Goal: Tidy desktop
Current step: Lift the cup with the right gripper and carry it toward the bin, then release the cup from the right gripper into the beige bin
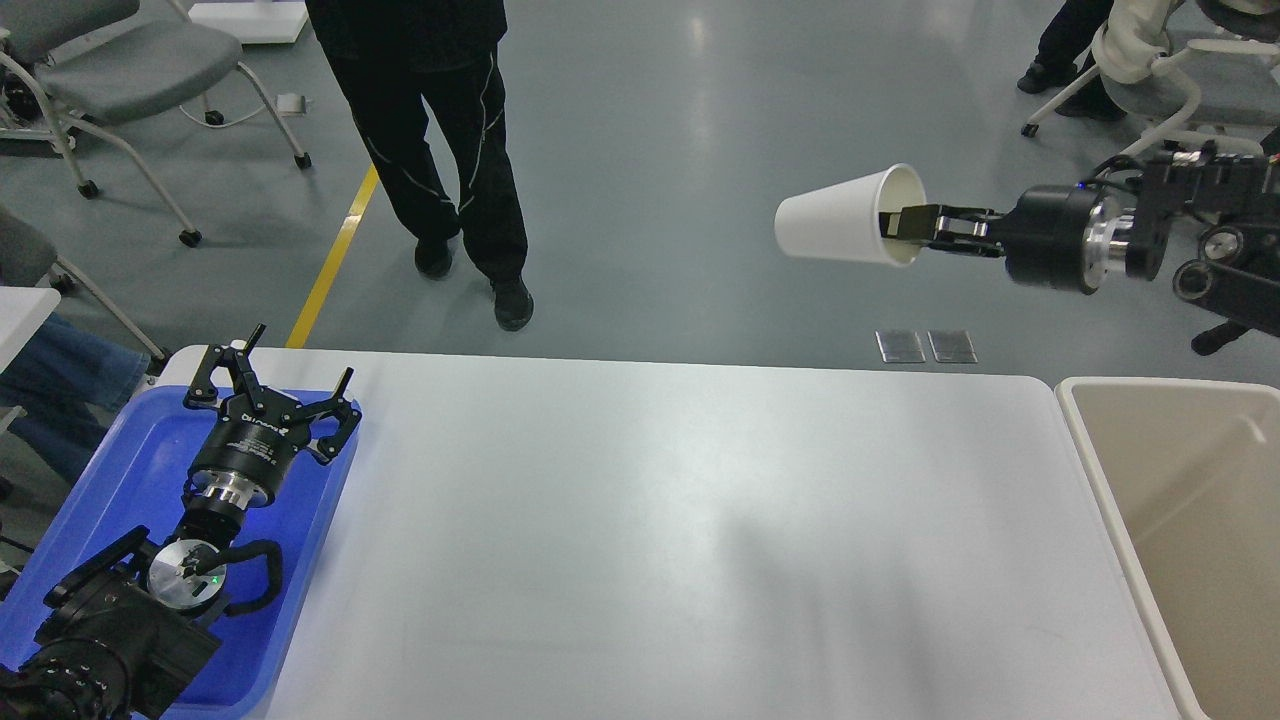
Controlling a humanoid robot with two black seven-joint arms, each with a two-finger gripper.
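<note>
The white desktop point(650, 520) fills the middle of the head view. My right gripper point(897, 224) is shut on the rim of a white paper cup point(840, 218), one finger inside its mouth. It holds the cup on its side, high above the desktop's far right part, bottom pointing left. My left gripper point(270, 375) is open and empty, its fingers spread above the far end of the blue tray point(120, 470) at the desktop's left edge.
A beige bin point(1190, 520) stands against the desktop's right edge, open and showing nothing inside. A person in black trousers point(440, 150) stands on the floor beyond the table. Chairs stand at the far left and far right.
</note>
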